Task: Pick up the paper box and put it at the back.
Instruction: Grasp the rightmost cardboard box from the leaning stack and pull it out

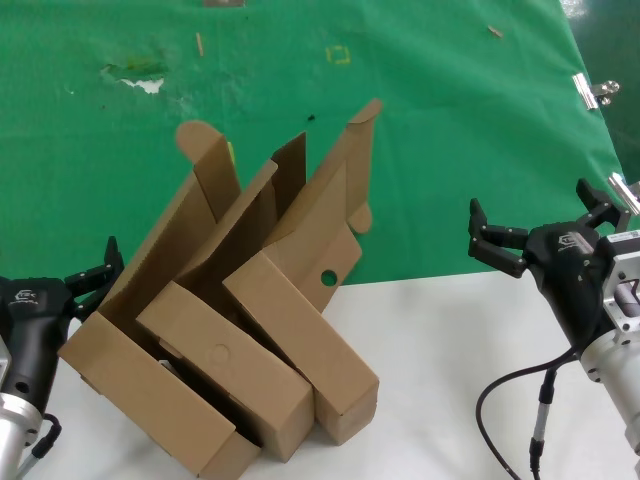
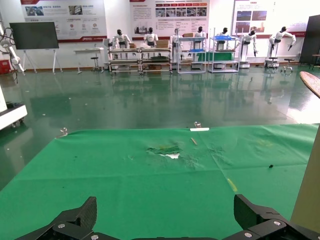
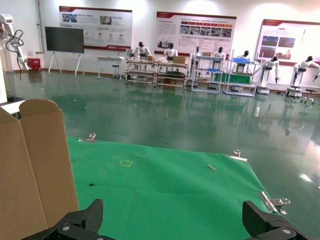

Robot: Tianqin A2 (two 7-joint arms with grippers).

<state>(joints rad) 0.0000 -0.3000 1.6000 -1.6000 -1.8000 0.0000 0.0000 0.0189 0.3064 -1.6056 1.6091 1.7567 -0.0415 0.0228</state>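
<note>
The paper box (image 1: 300, 335) lies on the white tabletop just left of centre. Its lid stands open, with a small round hole (image 1: 328, 277) in one flap. It leans against two like brown boxes on its left. The back, a green cloth (image 1: 450, 150) with a yellow square mark (image 1: 339, 55), spreads beyond it. My left gripper (image 1: 95, 270) is open beside the left end of the boxes, holding nothing. My right gripper (image 1: 535, 215) is open to the right of the paper box, apart from it. One eared flap (image 3: 35, 165) shows in the right wrist view.
Two brown boxes (image 1: 190, 380) side by side lie left of the paper box, touching it. A whitish torn scuff (image 1: 140, 78) marks the cloth at the far left. A metal clip (image 1: 592, 92) holds the cloth's right edge. A black cable (image 1: 540, 420) hangs from my right arm.
</note>
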